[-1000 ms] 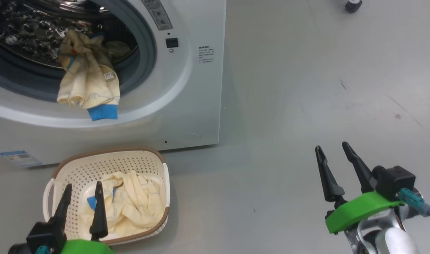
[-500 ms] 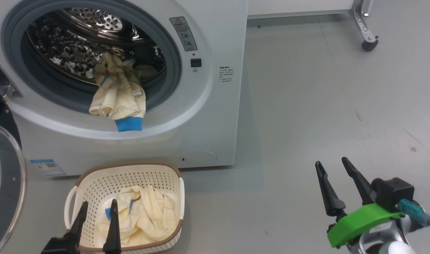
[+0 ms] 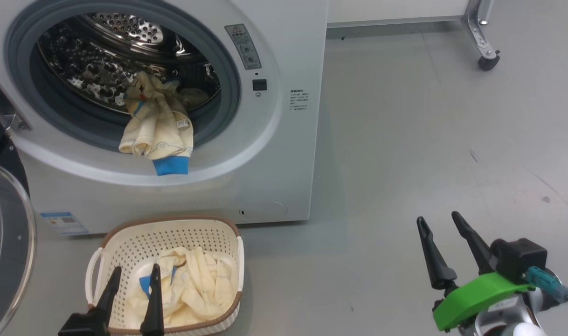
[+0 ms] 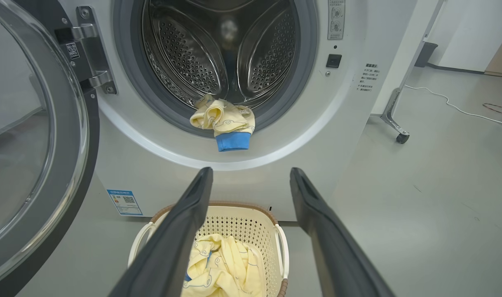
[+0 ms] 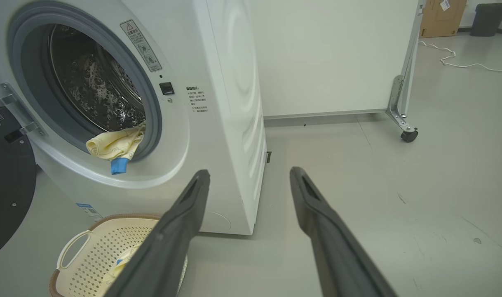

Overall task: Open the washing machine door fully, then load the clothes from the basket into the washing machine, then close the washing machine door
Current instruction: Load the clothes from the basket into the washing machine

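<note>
Head view first: where are the clothes?

— In two lots. One bundle of clothes (image 3: 186, 284) lies in the basket (image 3: 172, 223) at 7 o'clock, on the floor (image 3: 405, 140) just before the washing machine (image 3: 274, 163). One garment (image 3: 155, 133) hangs over the grey gasket (image 3: 230, 93) at 6 o'clock of the mouth of the drum (image 3: 102, 60), with its blue cuff (image 3: 171, 164) outside.

And your jaws?

— Both wide, both empty. My left gripper (image 3: 136, 267) hovers over the basket's near side, fingers (image 3: 154, 298) pointing at 12. My right gripper (image 3: 438, 217) hangs at 4 o'clock over bare floor, well apart from everything.

What could go wrong?

— I judge the hanging garment the worst. Nothing but the gasket's lip holds it, so a careless brush as I carry the next load in could drag it out. The washing machine door (image 3: 6, 242), swung open at 9 o'clock, would pinch that cuff if it were shut now. The basket looks light, too. A fingertip caught in its perforated wall would lift it along with the cloth.

Count it for me.

— One machine, one door, one basket with two white handles (image 3: 93, 280), two grippers of two fingers each. One garment at the mouth. How many lie in the bundle I cannot tell, because they are crumpled together.
</note>
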Controlling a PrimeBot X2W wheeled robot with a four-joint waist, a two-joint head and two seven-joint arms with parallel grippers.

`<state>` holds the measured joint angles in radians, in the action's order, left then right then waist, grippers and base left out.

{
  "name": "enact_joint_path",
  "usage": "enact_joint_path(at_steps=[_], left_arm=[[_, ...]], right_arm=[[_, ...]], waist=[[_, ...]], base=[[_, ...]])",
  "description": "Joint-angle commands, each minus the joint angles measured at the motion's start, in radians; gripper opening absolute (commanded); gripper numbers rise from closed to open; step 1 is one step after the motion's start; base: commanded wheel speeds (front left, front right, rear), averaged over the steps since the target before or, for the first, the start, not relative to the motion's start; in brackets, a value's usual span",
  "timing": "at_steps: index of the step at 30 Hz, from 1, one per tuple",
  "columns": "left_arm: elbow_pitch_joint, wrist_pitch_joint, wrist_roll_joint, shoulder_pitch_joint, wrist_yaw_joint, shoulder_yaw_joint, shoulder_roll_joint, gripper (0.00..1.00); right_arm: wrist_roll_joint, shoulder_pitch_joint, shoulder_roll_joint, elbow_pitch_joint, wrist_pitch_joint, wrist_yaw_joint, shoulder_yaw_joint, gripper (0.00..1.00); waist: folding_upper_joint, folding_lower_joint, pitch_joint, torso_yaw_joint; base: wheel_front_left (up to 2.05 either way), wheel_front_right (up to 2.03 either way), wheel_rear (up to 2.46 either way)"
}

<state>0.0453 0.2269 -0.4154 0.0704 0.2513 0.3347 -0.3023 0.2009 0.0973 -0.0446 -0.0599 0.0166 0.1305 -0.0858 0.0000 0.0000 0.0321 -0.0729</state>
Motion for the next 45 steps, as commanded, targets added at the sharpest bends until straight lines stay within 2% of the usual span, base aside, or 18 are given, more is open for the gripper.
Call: enact_joint_path(at_steps=[1, 12, 18, 29, 38, 45], left_arm=[[-0.033, 0.000, -0.007, -0.036, 0.187, -0.032, -0.013, 1.00], [-0.012, -0.006, -0.014, -0.062, 0.184, -0.035, -0.019, 1.00], [0.023, -0.049, -0.045, -0.128, 0.146, -0.035, -0.028, 1.00], [0.158, -0.136, -0.104, -0.352, 0.078, -0.081, -0.073, 1.00], [0.281, -0.236, -0.158, -0.620, 0.003, -0.137, -0.155, 1.00], [0.335, -0.364, -0.163, -0.801, -0.035, -0.147, -0.253, 1.00]], right_arm=[[0.000, -0.022, -0.006, -0.039, 0.002, 0.000, -0.016, 1.00], [0.008, -0.024, -0.006, -0.043, 0.006, 0.000, -0.023, 1.00], [0.018, -0.041, -0.006, -0.046, 0.011, 0.000, -0.035, 1.00], [0.049, -0.121, -0.006, -0.028, 0.052, 0.000, -0.060, 1.00], [0.098, -0.206, -0.006, 0.031, 0.126, 0.000, -0.094, 1.00], [0.141, -0.259, -0.006, 0.084, 0.179, 0.000, -0.117, 1.00]], waist=[[0.0000, 0.0000, 0.000, 0.000], [0.0000, 0.0000, 0.016, -0.004], [0.0000, 0.0000, 0.061, -0.016], [0.0000, 0.0000, 0.210, -0.084], [0.0000, 0.0000, 0.345, -0.163], [0.0000, 0.0000, 0.427, -0.221]], base=[[0.00, 0.00, 0.00], [0.00, 0.00, 0.00], [0.00, 0.00, 0.00], [0.00, 0.00, 0.00], [0.00, 0.00, 0.00], [0.00, 0.00, 0.00]])
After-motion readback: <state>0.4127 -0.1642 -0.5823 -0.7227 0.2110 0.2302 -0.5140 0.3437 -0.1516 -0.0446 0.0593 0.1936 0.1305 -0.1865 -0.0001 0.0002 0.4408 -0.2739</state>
